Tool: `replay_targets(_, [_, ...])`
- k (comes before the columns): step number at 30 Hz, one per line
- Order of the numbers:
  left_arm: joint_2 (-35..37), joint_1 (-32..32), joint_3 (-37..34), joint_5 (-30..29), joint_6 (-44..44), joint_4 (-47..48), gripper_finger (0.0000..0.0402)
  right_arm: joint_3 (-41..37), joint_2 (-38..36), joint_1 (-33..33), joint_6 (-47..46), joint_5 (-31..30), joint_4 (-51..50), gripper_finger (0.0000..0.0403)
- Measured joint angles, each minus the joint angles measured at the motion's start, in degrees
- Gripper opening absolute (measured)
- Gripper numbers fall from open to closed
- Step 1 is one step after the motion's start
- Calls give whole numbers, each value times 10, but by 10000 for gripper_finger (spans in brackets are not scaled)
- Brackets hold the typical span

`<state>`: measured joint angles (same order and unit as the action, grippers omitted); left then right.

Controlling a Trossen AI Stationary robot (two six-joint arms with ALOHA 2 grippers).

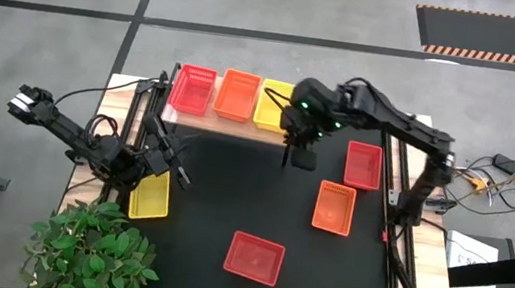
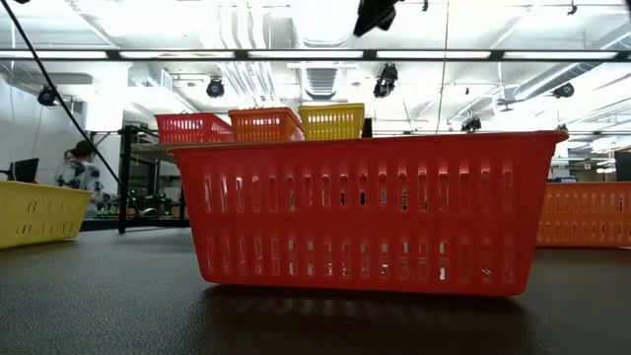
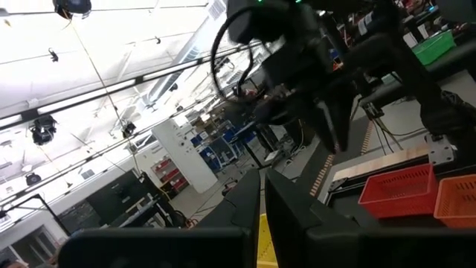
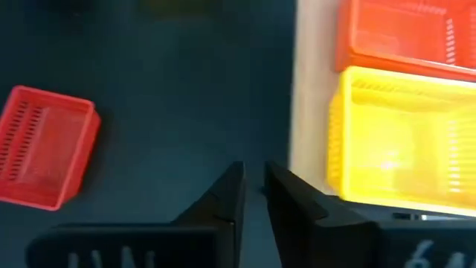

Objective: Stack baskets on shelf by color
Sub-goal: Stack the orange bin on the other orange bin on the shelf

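The left hand [image 3: 262,205], fingers together, tilts up toward the ceiling; a red perforated plastic basket [image 3: 398,193] sits beside an orange one [image 3: 457,201].
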<state>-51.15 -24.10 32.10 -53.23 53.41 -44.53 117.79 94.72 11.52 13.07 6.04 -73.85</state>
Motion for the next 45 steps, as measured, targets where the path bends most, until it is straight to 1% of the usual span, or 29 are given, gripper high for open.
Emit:
replay_targets(6, [-5, 0, 0, 1, -4, 0, 6, -181, -103, -45, -19, -3, 132, 23])
replay_targets(10, [-8, 0, 0, 5, -5, -2, 6, -298, -167, -65, -31, -30, 224, 13])
replay_targets(13, [-12, 0, 0, 5, -5, -7, 6, -375, -208, -68, -25, -39, 291, 9])
replay_targets(17, [-18, 0, 0, 6, -6, -17, 6, -465, -262, -68, 17, -47, 413, 9])
replay_targets(23, [-26, 0, 1, 7, -6, -18, 6, -608, -337, -67, 98, -46, 643, 9])
replay_targets(26, [-30, 0, 1, 7, -28, -17, 6, -664, -363, -60, 117, -46, 741, 9])
replay_targets(29, [-37, 0, -1, 7, -65, -15, 6, -691, -379, -50, 121, -48, 780, 9])
replay_targets(32, [-49, 0, -1, 7, -76, -15, 6, -694, -385, -36, 121, -49, 792, 9])
replay_targets(33, [-53, 0, -1, 7, -76, -15, 6, -689, -386, -30, 121, -58, 792, 9])
replay_targets(35, [-60, 0, 3, 7, -77, -15, 6, -677, -386, -19, 117, -106, 792, 9])
replay_targets(38, [-68, 0, 10, 7, -82, -19, 6, -650, -384, -6, 106, -209, 780, 9])
replay_targets(39, [-72, 0, 12, 6, -82, -19, 6, -642, -384, -4, 101, -232, 767, 9])
replay_targets(40, [-75, 0, 14, 7, -87, -18, 6, -631, -386, -4, 91, -239, 747, 9])
replay_targets(42, [-81, 0, 16, 6, -113, -16, 6, -609, -392, -6, 67, -218, 685, 9])
replay_targets(45, [-87, 0, 14, 6, -137, -16, 6, -589, -397, -18, 26, -131, 587, 9])
